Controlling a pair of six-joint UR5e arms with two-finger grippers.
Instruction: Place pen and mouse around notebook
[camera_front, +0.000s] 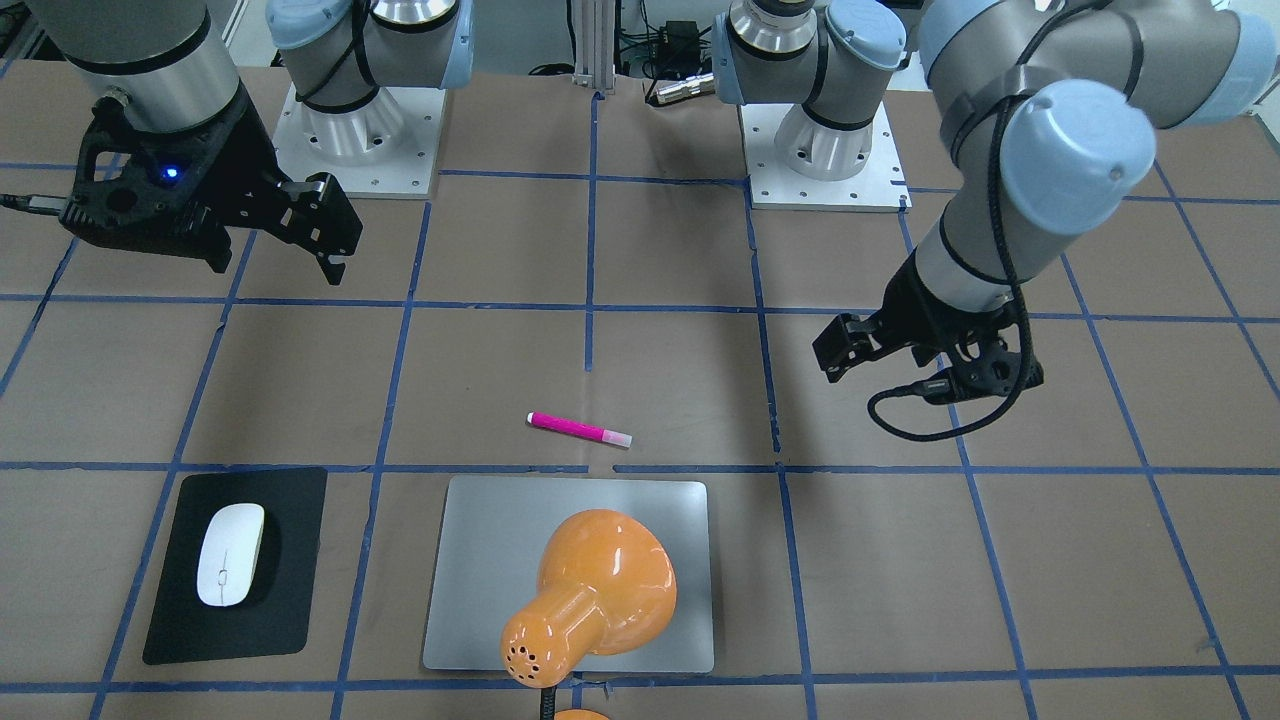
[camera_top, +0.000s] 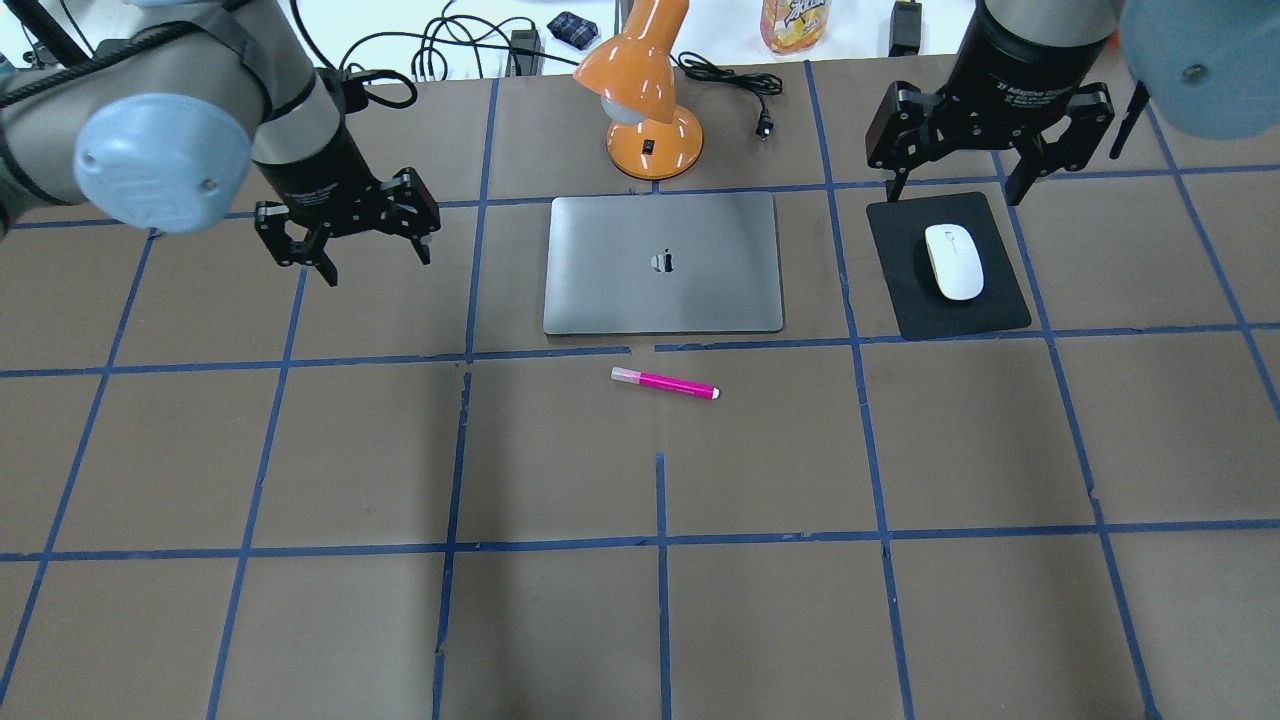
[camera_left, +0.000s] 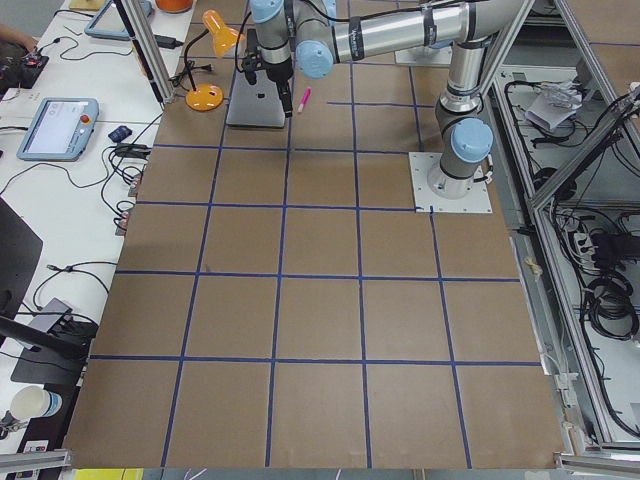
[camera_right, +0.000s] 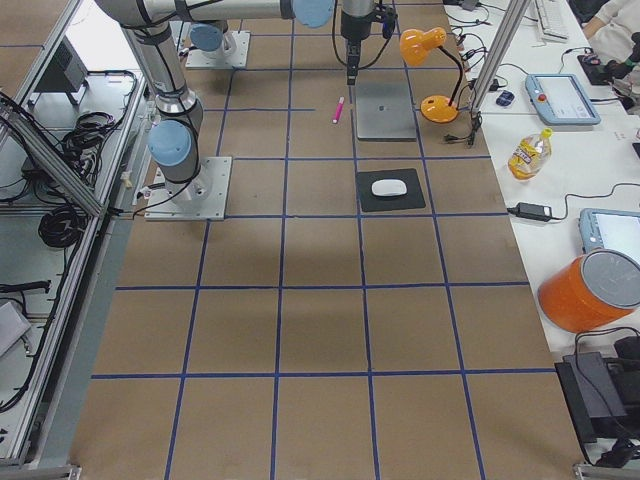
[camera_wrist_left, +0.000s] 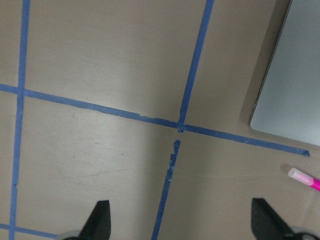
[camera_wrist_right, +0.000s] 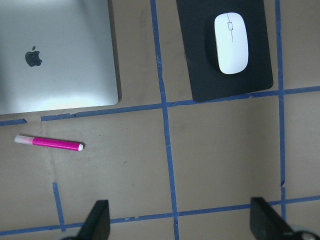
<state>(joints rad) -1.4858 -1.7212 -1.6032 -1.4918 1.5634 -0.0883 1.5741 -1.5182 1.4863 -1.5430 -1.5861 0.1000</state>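
Both grippers: left gripper (camera_top: 372, 262) and right gripper (camera_top: 955, 190) hang spread wide above the table, holding nothing.
Pen: pen (camera_top: 665, 383) lies flat just off the notebook (camera_top: 620, 290), long axis parallel to its robot-side edge, roughly midway between the arms.
Mouse: mouse (camera_top: 953, 261) sits on a black mat (camera_top: 1000, 312) beside the notebook, on the right arm's side.
Nearer arm: right for the mouse; either could take the pen.
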